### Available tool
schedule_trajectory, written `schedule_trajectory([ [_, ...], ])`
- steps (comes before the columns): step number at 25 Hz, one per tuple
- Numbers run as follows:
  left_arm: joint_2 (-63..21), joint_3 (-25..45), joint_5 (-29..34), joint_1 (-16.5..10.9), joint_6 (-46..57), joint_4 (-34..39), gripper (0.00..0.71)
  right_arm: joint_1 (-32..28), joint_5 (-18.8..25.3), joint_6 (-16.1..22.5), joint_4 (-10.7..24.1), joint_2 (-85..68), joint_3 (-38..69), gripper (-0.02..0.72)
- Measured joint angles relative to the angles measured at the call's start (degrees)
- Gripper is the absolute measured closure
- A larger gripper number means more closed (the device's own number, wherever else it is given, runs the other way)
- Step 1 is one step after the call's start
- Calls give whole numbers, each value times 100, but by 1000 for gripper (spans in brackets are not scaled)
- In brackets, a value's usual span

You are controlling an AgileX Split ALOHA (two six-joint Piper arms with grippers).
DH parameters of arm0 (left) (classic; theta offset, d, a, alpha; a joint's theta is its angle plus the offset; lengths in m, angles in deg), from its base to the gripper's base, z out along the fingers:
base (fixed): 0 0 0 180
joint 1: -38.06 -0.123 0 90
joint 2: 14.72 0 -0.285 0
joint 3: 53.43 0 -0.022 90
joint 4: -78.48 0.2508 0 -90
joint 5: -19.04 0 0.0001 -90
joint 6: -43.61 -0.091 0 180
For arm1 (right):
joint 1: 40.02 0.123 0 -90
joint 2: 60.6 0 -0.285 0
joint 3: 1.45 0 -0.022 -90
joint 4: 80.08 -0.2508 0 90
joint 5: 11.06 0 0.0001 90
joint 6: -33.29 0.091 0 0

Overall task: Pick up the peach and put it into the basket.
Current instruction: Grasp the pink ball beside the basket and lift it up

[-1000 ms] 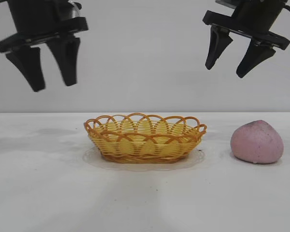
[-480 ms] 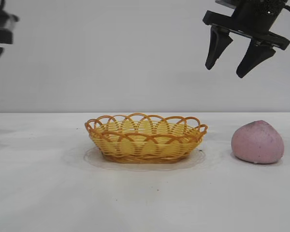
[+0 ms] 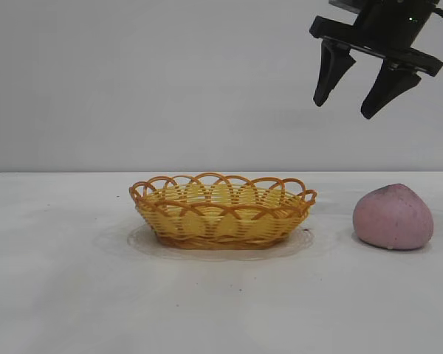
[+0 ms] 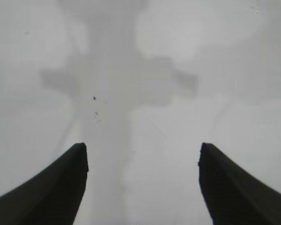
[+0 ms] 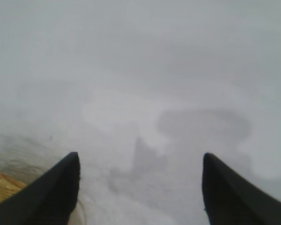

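Hanging high at the upper right of the exterior view, the right end effector point(image 3: 352, 94) points its two dark fingers point(image 3: 331, 71) downward with a clear gap between them and nothing in that gap. It sits above the stretch of white worktop point(image 3: 74, 295) between the basket point(image 3: 223, 210) and the peach point(image 3: 393, 217), well clear of both. In its own wrist view the fingers point(image 5: 51, 194) frame bare worktop and the arm's shadow, with a corner of yellow wicker point(image 5: 2, 187) showing beside one finger.

The left end effector point(image 4: 143, 154) is outside the exterior view. Its wrist view shows its fingers point(image 4: 51, 197) spread apart over bare worktop, holding nothing, with a blurred shadow and a few dark specks point(image 4: 96, 105) on the surface beneath.

The peach, dusty pink with a darker speckled top, rests on the worktop at the right of the exterior view, apart from the basket and outside it. The basket, a shallow oval of yellow-orange woven strands with a looped rim, stands upright near the middle of the worktop and has nothing visible in it. A plain pale wall point(image 3: 170, 81) rises behind the worktop.
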Motion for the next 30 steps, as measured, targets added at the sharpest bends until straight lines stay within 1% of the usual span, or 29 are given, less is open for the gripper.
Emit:
schedule_trajectory([
  [6, -1922, 1230, 24, 0, 0, -102, 268, 0, 0, 0, 0, 0, 0, 233],
  [10, -3256, 1818, 83, 0, 0, -113, 268, 0, 0, 0, 0, 0, 0, 233],
  [16, -5202, 2416, 129, 0, 0, -116, 268, 0, 0, -12, 12, 0, 0, 233],
  [20, -6244, 2468, 129, 0, 0, -116, 268, 0, -11, -22, 77, 0, 0, 233],
  [24, -6893, 2468, 129, 0, 0, -116, 268, 0, -19, -22, 100, 0, 0, 233],
  [30, -6944, 2468, 132, 0, 0, -116, 268, 9, -35, -22, 111, 0, -9, 233],
])
